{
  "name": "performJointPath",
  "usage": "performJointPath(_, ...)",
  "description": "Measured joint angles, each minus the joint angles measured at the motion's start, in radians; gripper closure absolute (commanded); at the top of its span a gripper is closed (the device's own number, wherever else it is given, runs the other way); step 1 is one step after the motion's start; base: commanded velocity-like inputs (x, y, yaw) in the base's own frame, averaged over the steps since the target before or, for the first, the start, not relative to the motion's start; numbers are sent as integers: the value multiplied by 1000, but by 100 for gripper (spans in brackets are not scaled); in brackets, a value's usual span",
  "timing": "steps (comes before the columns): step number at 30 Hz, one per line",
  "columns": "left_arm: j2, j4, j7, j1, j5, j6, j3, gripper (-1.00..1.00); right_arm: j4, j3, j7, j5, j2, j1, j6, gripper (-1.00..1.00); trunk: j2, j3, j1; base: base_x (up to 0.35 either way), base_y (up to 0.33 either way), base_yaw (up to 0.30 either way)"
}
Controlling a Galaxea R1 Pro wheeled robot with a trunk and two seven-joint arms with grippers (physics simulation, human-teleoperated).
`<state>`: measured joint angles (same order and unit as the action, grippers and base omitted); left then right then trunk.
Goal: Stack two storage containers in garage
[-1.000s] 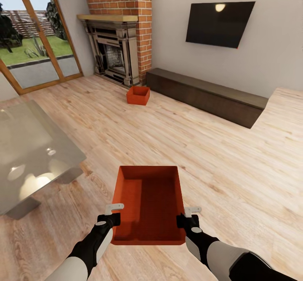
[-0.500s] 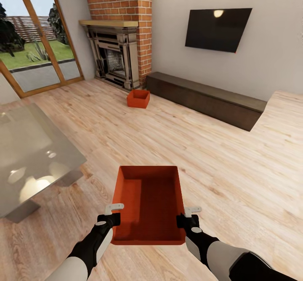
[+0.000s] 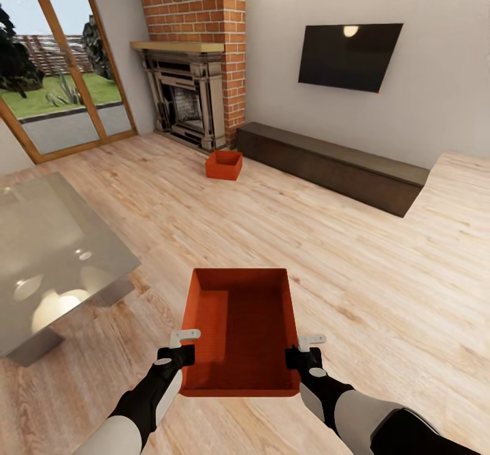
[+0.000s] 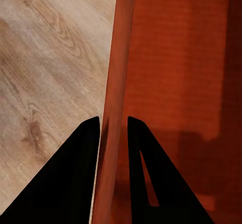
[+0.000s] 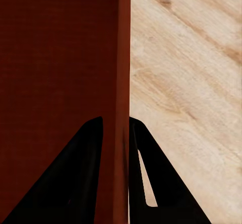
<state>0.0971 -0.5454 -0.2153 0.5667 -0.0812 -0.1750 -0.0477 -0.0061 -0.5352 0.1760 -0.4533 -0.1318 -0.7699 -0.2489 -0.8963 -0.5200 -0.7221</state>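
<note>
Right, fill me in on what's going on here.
The robot is in the living room, holding one orange-red storage container between both arms. The left gripper pinches one side wall and the right gripper pinches the opposite wall. The second storage container sits on the wood-plank floor near the brick fireplace.

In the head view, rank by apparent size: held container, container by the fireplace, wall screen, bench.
1. held container, near the camera, so it looks inflated
2. bench
3. wall screen
4. container by the fireplace, far off
</note>
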Motion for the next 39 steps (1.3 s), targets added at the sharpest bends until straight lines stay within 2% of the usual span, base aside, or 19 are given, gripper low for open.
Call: performJointPath(39, 0, 0, 1, 0, 0, 0, 0, 100, 0, 0, 0, 1, 0, 0, 0, 100, 0, 61, 0, 0, 0, 0)
